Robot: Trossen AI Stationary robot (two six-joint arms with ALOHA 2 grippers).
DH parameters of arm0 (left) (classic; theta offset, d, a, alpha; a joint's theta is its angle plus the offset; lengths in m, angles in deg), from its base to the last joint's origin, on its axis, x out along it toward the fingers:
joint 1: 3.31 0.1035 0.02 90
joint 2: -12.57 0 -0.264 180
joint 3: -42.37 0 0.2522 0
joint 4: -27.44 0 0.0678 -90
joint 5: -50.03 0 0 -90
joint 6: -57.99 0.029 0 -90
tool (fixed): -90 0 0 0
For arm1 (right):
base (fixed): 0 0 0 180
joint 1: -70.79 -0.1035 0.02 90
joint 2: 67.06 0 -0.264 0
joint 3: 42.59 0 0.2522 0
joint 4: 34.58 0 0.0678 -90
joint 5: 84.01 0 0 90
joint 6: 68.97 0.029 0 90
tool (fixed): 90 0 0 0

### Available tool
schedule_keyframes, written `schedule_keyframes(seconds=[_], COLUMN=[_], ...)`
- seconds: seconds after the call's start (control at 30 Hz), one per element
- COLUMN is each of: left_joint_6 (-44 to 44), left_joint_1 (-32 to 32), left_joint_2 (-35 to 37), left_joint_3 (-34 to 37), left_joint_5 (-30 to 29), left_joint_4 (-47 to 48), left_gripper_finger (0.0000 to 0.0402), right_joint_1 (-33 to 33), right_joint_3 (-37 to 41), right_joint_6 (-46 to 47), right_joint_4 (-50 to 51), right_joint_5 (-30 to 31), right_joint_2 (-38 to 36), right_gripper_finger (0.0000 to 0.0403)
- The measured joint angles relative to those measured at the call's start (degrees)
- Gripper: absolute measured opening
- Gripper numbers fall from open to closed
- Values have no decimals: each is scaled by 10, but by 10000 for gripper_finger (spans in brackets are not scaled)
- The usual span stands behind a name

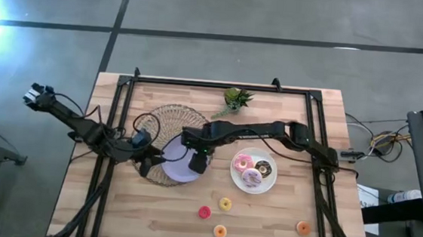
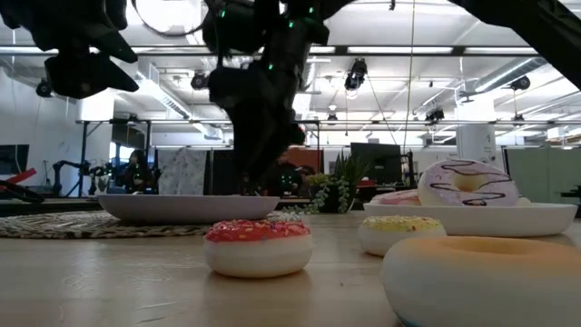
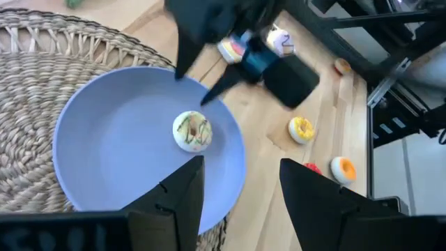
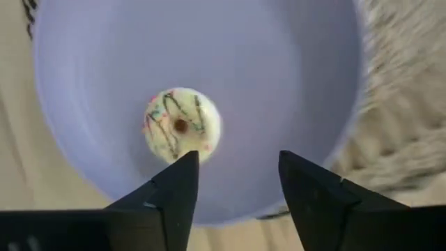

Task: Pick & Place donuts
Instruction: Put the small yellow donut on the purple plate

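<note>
A white donut with dark drizzle and sprinkles (image 4: 182, 125) lies flat on the lavender plate (image 1: 173, 168), also seen as the donut (image 3: 193, 131) in the left wrist view. My right gripper (image 4: 237, 157) hovers open above the plate, just beside that donut, touching nothing. My left gripper (image 3: 240, 164) is open at the plate's left rim, near it in the high view (image 1: 147, 163). Three donuts (image 1: 252, 172) rest on the white plate (image 1: 270, 185). A red donut (image 1: 204, 212), a yellow one (image 1: 225, 204) and two orange ones (image 1: 220, 230) (image 1: 303, 228) lie on the bare wood.
The lavender plate sits on a round woven mat (image 1: 164, 122). A small green plant (image 1: 236, 98) stands near the far edge. Black frame rails (image 1: 112, 126) run along the table's left, right and far sides. The right arm (image 1: 271, 132) stretches across above the white plate.
</note>
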Motion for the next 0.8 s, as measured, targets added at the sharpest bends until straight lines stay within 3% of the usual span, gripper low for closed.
schedule_keyframes(seconds=[0.17, 0.33, 0.6, 0.8], left_joint_6=[-10, -11, 11, 16], left_joint_1=[-12, -22, -24, -24], left_joint_2=[0, -1, -3, -3], left_joint_3=[0, 0, 1, 1], left_joint_5=[0, 0, -2, 1], left_joint_4=[12, 13, 21, 25], left_gripper_finger=[162, 162, 162, 162], right_joint_1=[-26, -81, -191, -268], right_joint_3=[18, 115, 335, 407], right_joint_6=[-126, -197, -203, -231], right_joint_4=[47, 57, -99, -203], right_joint_5=[20, 20, 27, 43], right_joint_2=[-54, -128, -268, -276], right_gripper_finger=[200, 193, 180, 205])
